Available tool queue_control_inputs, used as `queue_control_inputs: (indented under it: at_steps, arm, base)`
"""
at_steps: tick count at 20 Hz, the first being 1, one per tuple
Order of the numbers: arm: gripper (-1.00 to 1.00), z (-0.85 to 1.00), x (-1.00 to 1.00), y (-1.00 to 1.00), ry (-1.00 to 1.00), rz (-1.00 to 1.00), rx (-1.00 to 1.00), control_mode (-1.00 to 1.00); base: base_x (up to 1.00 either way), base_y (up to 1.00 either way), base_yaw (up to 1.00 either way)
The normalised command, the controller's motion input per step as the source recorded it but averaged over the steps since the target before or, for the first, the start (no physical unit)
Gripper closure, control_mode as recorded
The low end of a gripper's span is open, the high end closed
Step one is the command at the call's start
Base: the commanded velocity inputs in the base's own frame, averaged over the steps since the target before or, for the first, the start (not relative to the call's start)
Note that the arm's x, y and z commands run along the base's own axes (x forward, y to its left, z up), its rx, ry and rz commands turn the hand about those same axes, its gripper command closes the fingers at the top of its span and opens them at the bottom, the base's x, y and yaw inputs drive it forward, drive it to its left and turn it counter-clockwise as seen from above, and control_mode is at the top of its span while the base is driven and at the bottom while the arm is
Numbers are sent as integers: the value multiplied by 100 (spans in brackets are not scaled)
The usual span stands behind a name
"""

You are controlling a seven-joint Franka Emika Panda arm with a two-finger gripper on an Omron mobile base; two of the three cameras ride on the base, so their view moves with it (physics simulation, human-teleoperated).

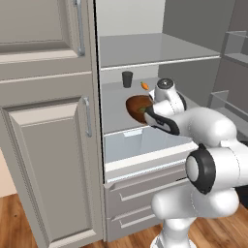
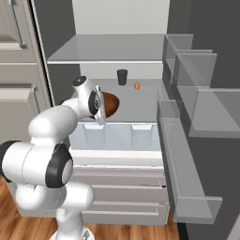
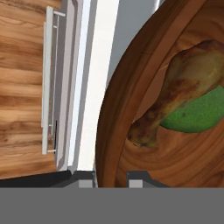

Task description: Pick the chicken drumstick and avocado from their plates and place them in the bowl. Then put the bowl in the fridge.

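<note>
My gripper [image 3: 111, 181] is shut on the rim of the reddish-brown wooden bowl [image 3: 131, 109]. Inside the bowl lies the brown chicken drumstick [image 3: 183, 83], resting against the green avocado [image 3: 197, 114]. In the base views the bowl [image 1: 137, 107] [image 2: 110, 103] hangs tilted at the front of the fridge's middle shelf [image 1: 116, 99], just above an open white drawer [image 1: 145, 145]. The gripper [image 1: 148, 113] [image 2: 102, 111] holds it from the near side. The fridge [image 2: 108, 47] stands open, with grey shelves inside. The plates are out of view.
A dark cup [image 1: 127, 79] [image 2: 122, 77] and a small orange item [image 1: 145, 85] [image 2: 137, 86] sit at the back of the same shelf. The open fridge door with its bins [image 2: 187, 122] juts out on the right. Beige cabinet doors [image 1: 48, 160] stand on the left.
</note>
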Motion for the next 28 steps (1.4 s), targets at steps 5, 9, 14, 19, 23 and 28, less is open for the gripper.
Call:
queue_control_inputs:
  at_steps: [5, 9, 14, 19, 23, 28]
  arm:
    - [100, -14, 27, 2, -1, 0, 4, -100]
    - [100, -12, 35, 6, -3, 0, 1, -100]
    - [100, -14, 37, 6, -1, 0, 0, -100]
    - [100, -4, 43, 0, 0, 0, 0, -100]
    - [100, 0, 40, 7, 0, 0, 0, -100]
    - [100, -11, 33, 16, 0, 0, 0, -100]
  base:
    - [0, 0, 0]
    - [0, 0, 0]
    - [0, 0, 0]
    - [0, 0, 0]
    - [0, 0, 0]
    - [0, 0, 0]
